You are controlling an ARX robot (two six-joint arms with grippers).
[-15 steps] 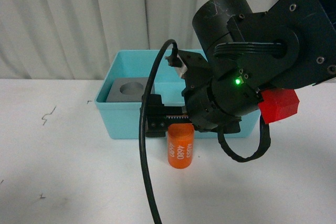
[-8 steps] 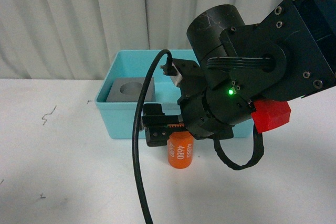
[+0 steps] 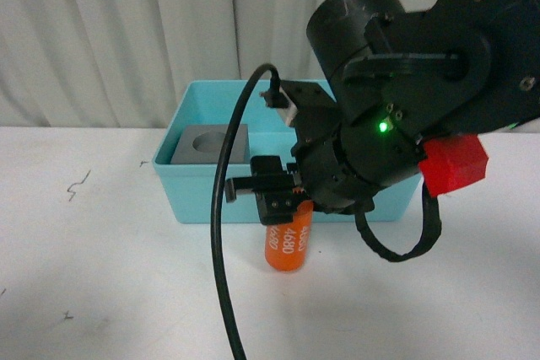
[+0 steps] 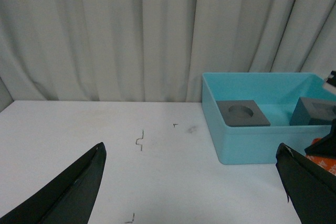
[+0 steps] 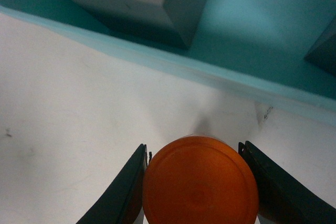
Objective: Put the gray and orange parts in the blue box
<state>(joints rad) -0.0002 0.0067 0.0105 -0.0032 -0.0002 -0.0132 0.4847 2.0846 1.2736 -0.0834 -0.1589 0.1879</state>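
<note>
My right gripper (image 5: 195, 182) grips the orange cylinder (image 3: 287, 246).
The blue box (image 3: 198, 196) sits just beyond it, two gray cubes (image 4: 242, 114) inside; my left gripper (image 4: 194, 187) is wide open.

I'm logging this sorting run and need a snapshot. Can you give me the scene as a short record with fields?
surface: white table, curtain behind
box: turquoise box at the back of the table
in box: gray cube with round recess; second gray cube
outside box: orange cylinder with white digits, in front of the box
right end effector: fingers against both sides of the cylinder
left end effector: open, holding nothing, over bare table
left to do: cylinder into box
</note>
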